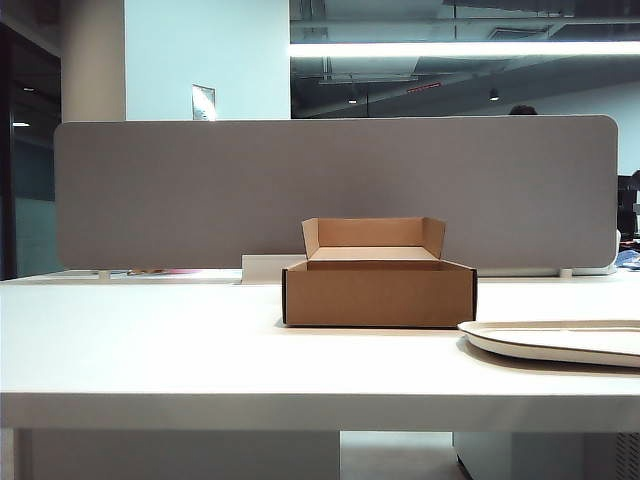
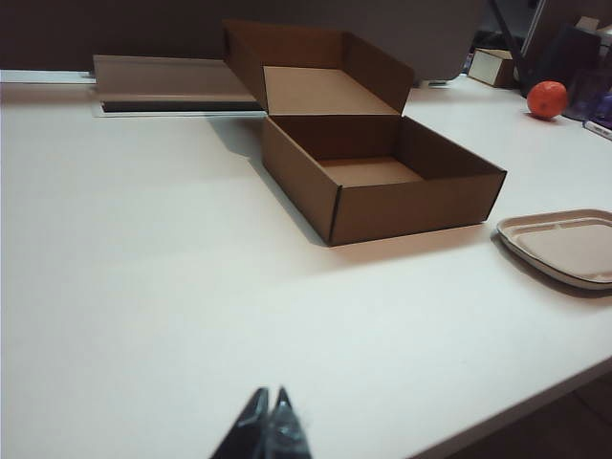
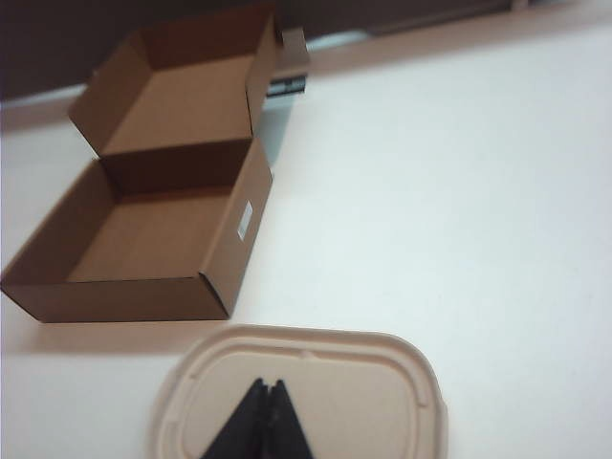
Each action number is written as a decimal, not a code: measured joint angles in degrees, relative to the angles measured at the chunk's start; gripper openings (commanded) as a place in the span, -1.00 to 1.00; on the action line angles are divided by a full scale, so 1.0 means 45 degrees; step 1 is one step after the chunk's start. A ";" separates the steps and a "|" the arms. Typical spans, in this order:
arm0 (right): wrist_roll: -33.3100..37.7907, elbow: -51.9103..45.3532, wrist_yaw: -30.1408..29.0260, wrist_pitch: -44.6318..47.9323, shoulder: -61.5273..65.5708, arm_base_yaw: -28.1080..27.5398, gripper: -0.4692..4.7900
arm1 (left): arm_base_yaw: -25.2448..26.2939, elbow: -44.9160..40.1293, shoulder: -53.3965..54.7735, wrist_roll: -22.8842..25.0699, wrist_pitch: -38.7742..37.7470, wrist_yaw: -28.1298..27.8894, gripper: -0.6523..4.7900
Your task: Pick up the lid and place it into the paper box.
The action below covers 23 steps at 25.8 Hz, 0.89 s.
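The paper box [image 1: 378, 292] stands open in the middle of the white table, its back flap raised; it is empty inside [image 2: 371, 170] [image 3: 153, 239]. The off-white lid [image 1: 560, 340] lies flat on the table to the right of the box, partly cut off by the frame edge [image 2: 566, 246]. My right gripper [image 3: 267, 386] is shut and hovers above the lid [image 3: 382, 392], holding nothing. My left gripper [image 2: 270, 394] is shut too, over bare table well in front of and left of the box. Neither gripper shows in the exterior view.
A grey partition [image 1: 330, 190] closes off the back of the table. A flat white-and-dark object [image 2: 163, 91] lies behind the box. An orange ball [image 2: 546, 99] and small boxes sit at the far right back. The table's front edge [image 2: 535, 397] is near.
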 measured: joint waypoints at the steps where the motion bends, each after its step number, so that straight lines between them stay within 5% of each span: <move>1: 0.0000 0.0248 0.0000 0.0024 0.0549 0.0000 -0.48 | 0.0000 0.0000 0.0000 0.0000 0.0005 0.0024 -0.78; 14: 0.0000 0.3818 -0.0083 -0.0704 0.7023 -0.0321 -0.44 | 0.0000 0.0000 0.0000 0.0000 0.0000 0.0049 -0.78; 18: 0.0000 0.4488 -0.1515 -0.0962 0.8024 -0.1569 -0.42 | 0.0000 0.0000 0.0000 0.0000 0.0000 0.0044 -0.78; 21: 0.0005 0.4974 -0.3011 -0.1273 0.8995 -0.3036 -0.19 | 0.0000 0.0000 -0.0005 0.0000 0.0000 0.0044 -0.78; 23: 0.0000 0.5081 -0.3473 -0.1467 0.9437 -0.3604 0.15 | 0.0000 0.0000 -0.0005 0.0000 0.0000 0.0044 -0.78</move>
